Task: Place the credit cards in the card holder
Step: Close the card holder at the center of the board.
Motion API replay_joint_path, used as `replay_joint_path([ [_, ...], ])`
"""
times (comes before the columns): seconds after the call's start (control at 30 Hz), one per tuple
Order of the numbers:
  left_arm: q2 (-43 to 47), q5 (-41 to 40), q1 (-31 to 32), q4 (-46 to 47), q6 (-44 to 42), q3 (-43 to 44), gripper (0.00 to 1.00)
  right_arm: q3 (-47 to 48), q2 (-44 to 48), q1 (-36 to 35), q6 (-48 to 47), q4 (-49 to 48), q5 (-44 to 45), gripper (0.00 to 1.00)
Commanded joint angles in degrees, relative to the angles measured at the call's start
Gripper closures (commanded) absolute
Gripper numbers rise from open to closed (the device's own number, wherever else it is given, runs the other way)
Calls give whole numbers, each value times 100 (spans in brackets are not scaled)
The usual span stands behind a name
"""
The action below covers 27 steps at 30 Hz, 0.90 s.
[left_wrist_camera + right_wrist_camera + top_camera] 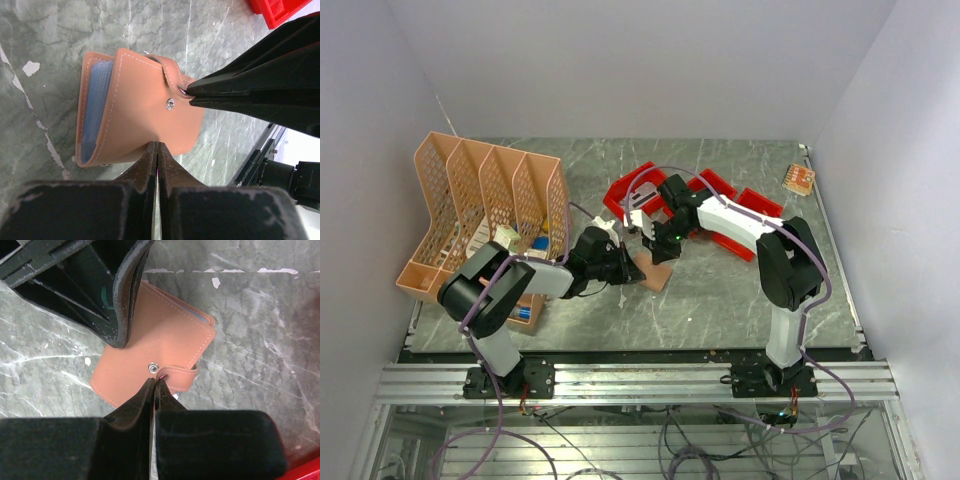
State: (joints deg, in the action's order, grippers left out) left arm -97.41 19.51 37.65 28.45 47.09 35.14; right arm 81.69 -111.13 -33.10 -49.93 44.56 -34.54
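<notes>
One grey-green marbled surface [720, 300], enclosed by plain pale walls [620, 60]. The card holder [658, 272] sits at its centre, part-folded, a bluish layer between its covers. Left of the card holder stands a peach mesh rack [485, 200]; behind it, red bins [740, 225]. The left claw [158, 147] is pressed together on the holder's edge; the right claw [154, 385] pinches its snap strap [177, 376]. Both arms overlap it from above, hiding parts of it.
</notes>
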Motion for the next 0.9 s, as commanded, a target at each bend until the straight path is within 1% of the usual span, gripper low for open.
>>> replay_joint_path([
  [0.0, -163, -49, -20, -25, 33, 31, 93, -191, 207, -109, -122, -73, 143, 100],
  [0.27, -155, -48, -56, 324, 257, 21, 93, -234, 139, -110, -78, -121, 25, 100],
  [0.5, -159, -312, -109, 282, 345, 88, 93, -222, 153, -106, -81, -87, -114, 100],
  [0.63, -283, -437, -152, 280, 374, 78, 93, -224, 170, -91, -74, -88, -132, 100],
  [0.87, -599, -486, -202, 580, 506, 31, 93, -241, 195, -91, -80, -60, -173, 100],
])
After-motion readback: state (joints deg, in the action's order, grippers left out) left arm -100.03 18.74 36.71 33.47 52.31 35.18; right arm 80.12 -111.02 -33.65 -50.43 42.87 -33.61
